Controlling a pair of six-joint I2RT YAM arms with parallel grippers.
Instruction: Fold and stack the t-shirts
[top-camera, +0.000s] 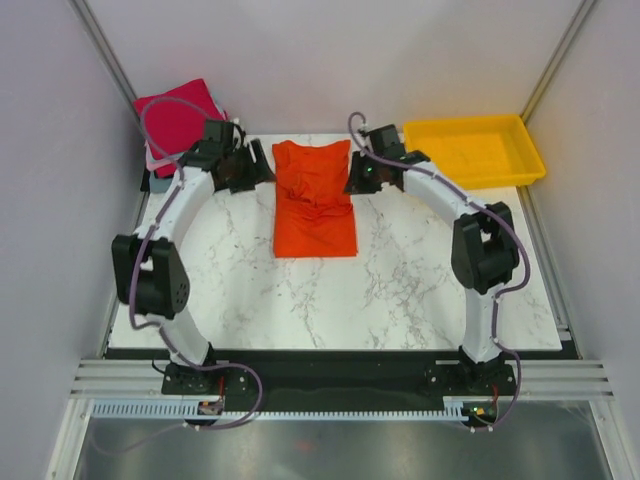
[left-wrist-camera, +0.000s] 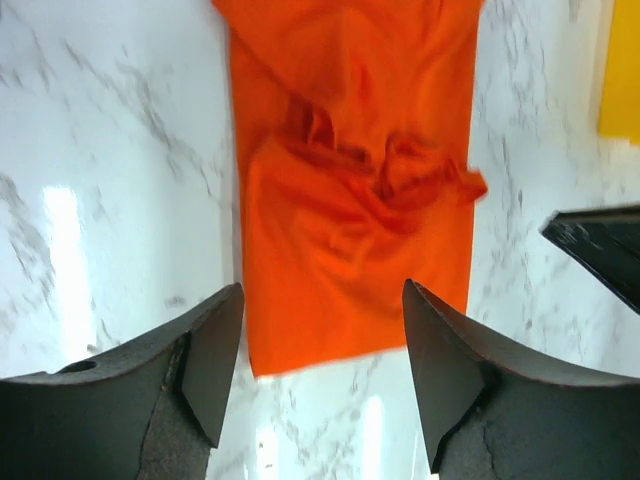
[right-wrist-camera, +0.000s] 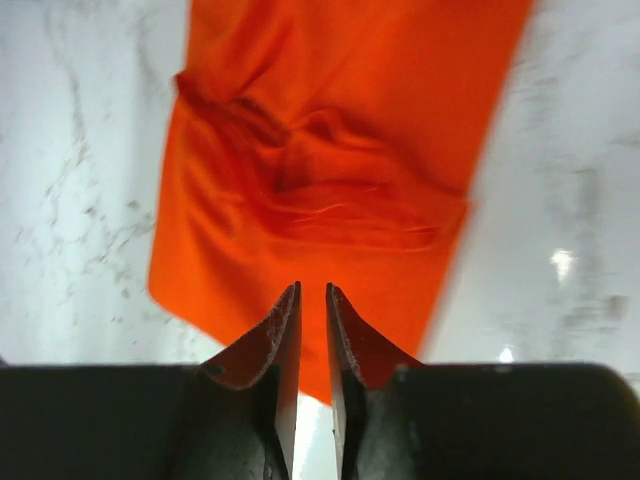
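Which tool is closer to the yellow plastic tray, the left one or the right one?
Right. The right tool is near the yellow plastic tray's left end; the left tool is farther, across the orange-red cloth t-shirt.

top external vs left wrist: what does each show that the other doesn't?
Only top external: the crimson t-shirt topping a folded pile at the far-left corner, and the whole yellow tray at far right. Only left wrist: the left tool close up, jaws open and empty, plus the bunched creases mid-shirt. Both: the orange-red t-shirt lying on the marble table. A sliver of the tray also shows at the left wrist view's edge.
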